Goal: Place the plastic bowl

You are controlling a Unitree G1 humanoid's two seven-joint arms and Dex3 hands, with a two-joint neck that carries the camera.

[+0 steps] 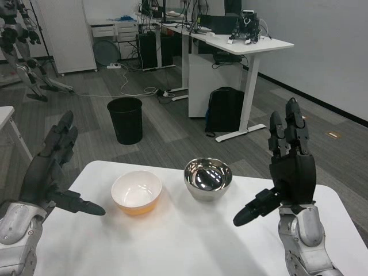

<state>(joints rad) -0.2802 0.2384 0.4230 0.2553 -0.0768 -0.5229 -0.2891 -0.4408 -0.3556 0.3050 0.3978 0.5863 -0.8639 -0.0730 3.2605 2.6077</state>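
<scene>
A plastic bowl [136,192], white inside and orange outside, sits upright on the white table [190,241], left of centre. Beside it on the right stands a shiny metal bowl [208,178]. My left hand [53,167] is raised at the table's left edge, fingers spread and pointing up, thumb pointing toward the plastic bowl, holding nothing. My right hand [287,167] is raised at the right, fingers upright and apart, thumb sticking out toward the metal bowl, also empty. Neither hand touches a bowl.
Beyond the table's far edge is grey carpet with a black waste bin [125,119], a black backpack [225,109] by a white desk [241,43], and cables on the floor. Another robot [20,46] stands at the far left.
</scene>
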